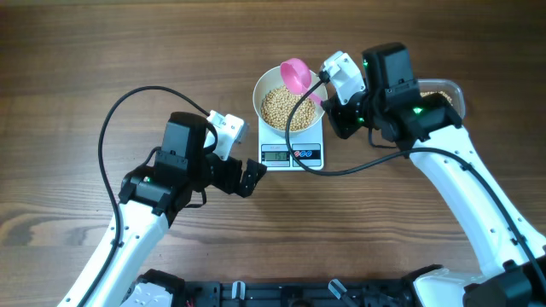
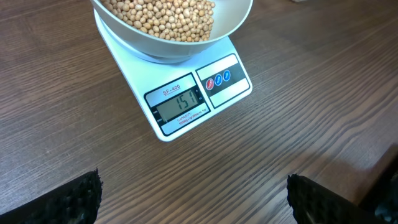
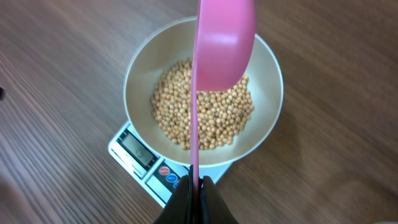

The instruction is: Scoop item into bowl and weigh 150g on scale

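Beans are heaped in the white bowl, and the bowl sits square on the scale mid-worktop. Display in the left wrist view reads 151 as best I can make out: a hair over target, which I'd call within tolerance. Right gripper: jaws closed on the handle of the pink scoop. Its cup is held above the bowl's far side, turned on edge and clear of the beans. No beans show in it from overhead, so I judge it empty. Left gripper: jaws wide open, holding nothing, hovering over the worktop just in front of the scale with its camera on the display. Clear tub is off to the right, mostly hidden behind the right arm, so I can't tell how much stock is in it. My read on status: scooping and weighing are effectively done, and no spill is visible around the scale. Left to do: at most pull a bean or two if the exact target is demanded, otherwise back the scoop away without knocking the rim and park it. Wouldn't add another scoop.
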You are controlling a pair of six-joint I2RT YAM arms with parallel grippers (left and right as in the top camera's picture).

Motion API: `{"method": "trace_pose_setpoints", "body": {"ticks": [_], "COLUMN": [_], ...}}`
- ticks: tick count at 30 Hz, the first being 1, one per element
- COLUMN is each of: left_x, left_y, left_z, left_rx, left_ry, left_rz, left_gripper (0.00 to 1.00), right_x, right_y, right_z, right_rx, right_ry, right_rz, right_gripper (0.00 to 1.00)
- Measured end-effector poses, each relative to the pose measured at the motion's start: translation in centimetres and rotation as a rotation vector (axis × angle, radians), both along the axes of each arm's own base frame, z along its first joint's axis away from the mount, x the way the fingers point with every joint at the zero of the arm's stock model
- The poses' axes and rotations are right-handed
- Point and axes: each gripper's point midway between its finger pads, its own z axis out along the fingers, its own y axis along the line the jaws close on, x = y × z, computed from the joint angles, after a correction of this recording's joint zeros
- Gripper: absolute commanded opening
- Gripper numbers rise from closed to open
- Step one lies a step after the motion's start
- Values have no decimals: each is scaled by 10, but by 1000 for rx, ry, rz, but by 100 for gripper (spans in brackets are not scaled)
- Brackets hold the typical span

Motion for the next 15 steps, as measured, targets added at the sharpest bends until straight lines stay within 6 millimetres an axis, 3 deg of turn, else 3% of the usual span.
{"method": "trace_pose_setpoints", "body": {"ticks": [15], "left_x": [0], "left_y": [0], "left_z": [0], "left_rx": [0], "left_ry": [0], "left_rz": [0], "left_gripper": [100], "right_x": [13], "right_y": [-10], "right_z": [-52], "right_rx": [-147], "right_ry": [77], "right_rz": [-33], "right_gripper": [4]}}
